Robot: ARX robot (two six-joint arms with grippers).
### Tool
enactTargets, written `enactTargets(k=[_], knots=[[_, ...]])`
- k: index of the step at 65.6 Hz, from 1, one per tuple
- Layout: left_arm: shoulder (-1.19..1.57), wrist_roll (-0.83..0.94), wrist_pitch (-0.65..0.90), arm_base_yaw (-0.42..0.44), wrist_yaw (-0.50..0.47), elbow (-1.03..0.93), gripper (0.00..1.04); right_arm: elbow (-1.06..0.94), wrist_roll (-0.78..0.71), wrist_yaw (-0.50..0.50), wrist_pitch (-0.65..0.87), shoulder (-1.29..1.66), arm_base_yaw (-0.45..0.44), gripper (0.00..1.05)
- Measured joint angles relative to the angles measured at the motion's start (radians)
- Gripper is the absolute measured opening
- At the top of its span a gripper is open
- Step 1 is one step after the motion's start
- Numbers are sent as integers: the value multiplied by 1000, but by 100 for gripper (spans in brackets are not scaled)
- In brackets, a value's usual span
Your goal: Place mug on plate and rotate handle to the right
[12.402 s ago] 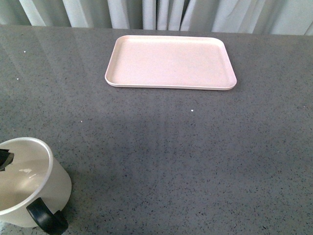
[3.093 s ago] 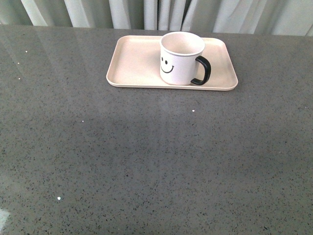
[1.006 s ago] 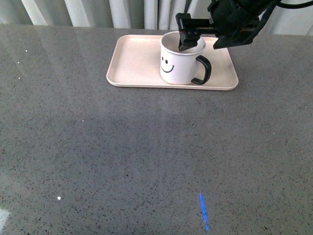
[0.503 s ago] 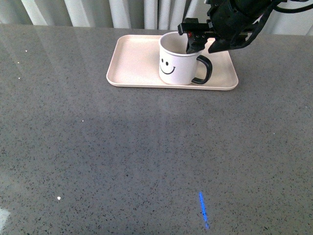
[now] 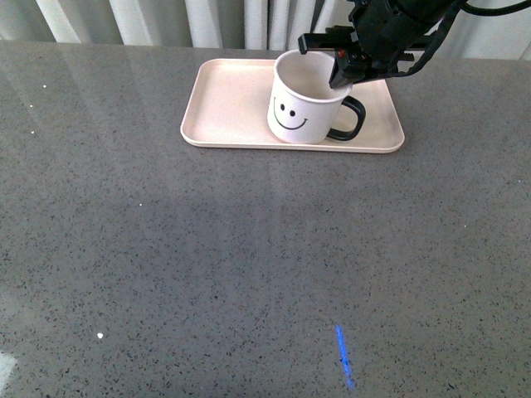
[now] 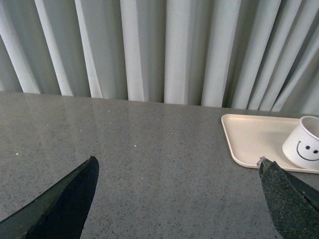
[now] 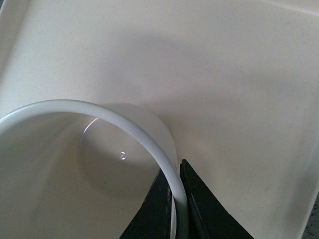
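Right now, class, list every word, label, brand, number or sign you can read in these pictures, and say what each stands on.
Words, numbers, brands: none can be read in any view.
Only sign: a black smiley face, printed on the side of the white mug, which is on the pink plate.

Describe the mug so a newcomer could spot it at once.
On the grey table, look to the far side for the pink plate by the curtains. The mug sits just right of its centre: white, black smiley face, black handle pointing right, with the right gripper pinching its rim.
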Motion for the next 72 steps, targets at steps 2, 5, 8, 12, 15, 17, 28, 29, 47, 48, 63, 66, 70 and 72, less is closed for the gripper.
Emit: enactTargets(k=[2, 5, 8, 12, 15, 17, 28, 29, 47, 48, 63, 66, 70, 72], knots=[[0, 0, 0, 0, 0, 0, 96, 0, 1, 0, -2, 0, 1, 2], [0, 0, 0, 0, 0, 0, 96, 1, 5, -3, -5, 0, 2, 2], [0, 0, 0, 0, 0, 0, 96, 4, 5, -5, -9, 0, 3, 2], [0, 0, 0, 0, 0, 0, 95, 10, 5, -8, -14, 0, 3, 2], [0, 0, 0, 0, 0, 0, 96, 20, 3, -13, -25, 0, 3, 2], [0, 0, 0, 0, 0, 0, 95, 27, 2, -18, -31, 0, 3, 2], [0, 0, 0, 0, 0, 0, 96, 123, -63, -49, -104, 0, -8, 2], [0, 0, 0, 0, 0, 0, 96, 144, -82, -56, -121, 2, -12, 2], [0, 0, 0, 0, 0, 0, 95, 322, -343, -121, -257, 60, -61, 2], [0, 0, 0, 0, 0, 0, 96, 329, -354, -122, -262, 64, -63, 2], [0, 0, 0, 0, 0, 0, 96, 448, -488, -142, -358, 160, -79, 2], [0, 0, 0, 0, 0, 0, 95, 471, -500, -150, -373, 176, -79, 2], [0, 0, 0, 0, 0, 0, 95, 504, -514, -159, -390, 198, -78, 2], [0, 0, 0, 0, 0, 0, 95, 515, -518, -162, -397, 204, -77, 2]])
